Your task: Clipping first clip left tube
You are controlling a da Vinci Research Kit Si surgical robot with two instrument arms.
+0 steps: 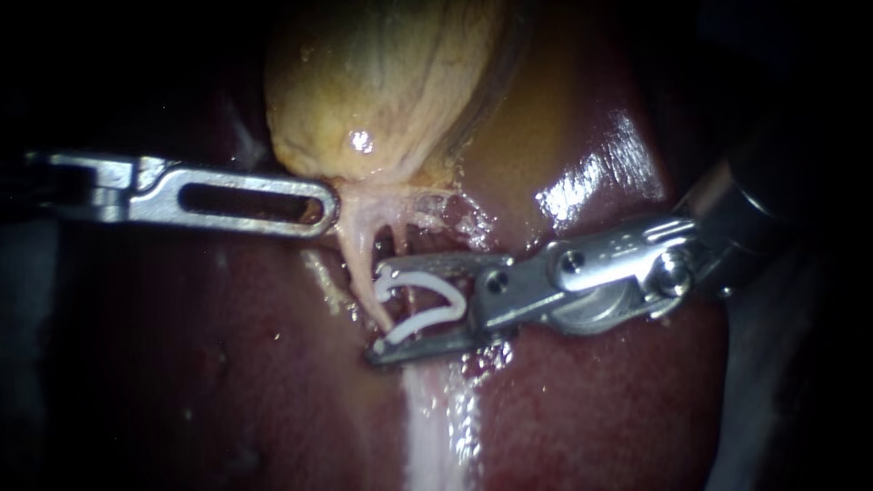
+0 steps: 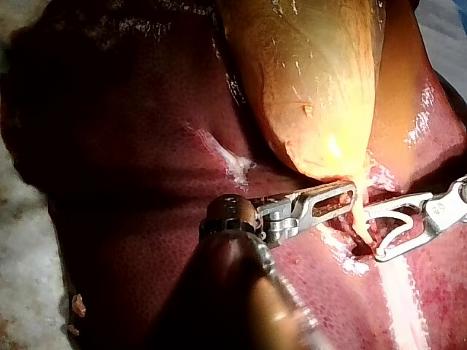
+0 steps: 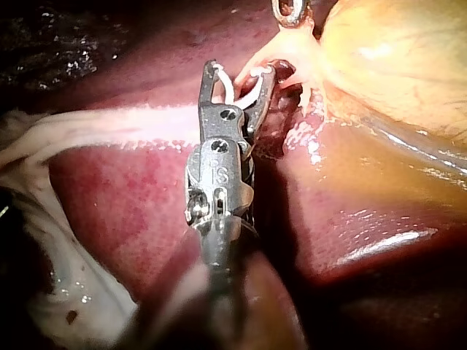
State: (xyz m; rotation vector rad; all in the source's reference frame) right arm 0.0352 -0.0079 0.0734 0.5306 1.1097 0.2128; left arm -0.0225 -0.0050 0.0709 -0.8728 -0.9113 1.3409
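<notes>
Clip [image 1: 414, 327] is white, still spread open, and seated in the right instrument [image 1: 377, 311]. That instrument's two jaws stand apart with one clip leg against each, so they hold the clip and nothing else. Its shaft comes in from the right over the liver [image 1: 591, 400], jaws pointing left.

Left tube [image 1: 362, 264] is the thicker pale strand running from the gallbladder [image 1: 382, 82] neck toward the near side. It crosses the clip's mouth between the two leg tips - not squeezed, the legs are still apart. A thinner strand sits just right of it, outside the clip.

Left instrument [image 1: 323, 205] comes in level from the left and has a slotted jaw. Its tip is at the gallbladder neck, jaws lying together on the pale tissue there, with strands fanning from the tip toward the tubes.

Left wrist view has the same layout: left instrument [image 2: 350, 197] tip touches the neck tissue under the gallbladder [image 2: 306, 80], and the right instrument [image 2: 372, 235] sits just ahead of it, the tube hanging between its jaws.

Right wrist view shows the right instrument [image 3: 241, 68] with jaws apart and white clip legs between them. Pink tube tissue lies just beyond the tips, and the left instrument [image 3: 292, 11] tip shows as a small loop on the tissue farther ahead.

Pale strip [image 1: 427, 427] runs across the liver from below the clip toward the near edge. Gallbladder is yellow-tan - far side, resting on the dark red liver.
</notes>
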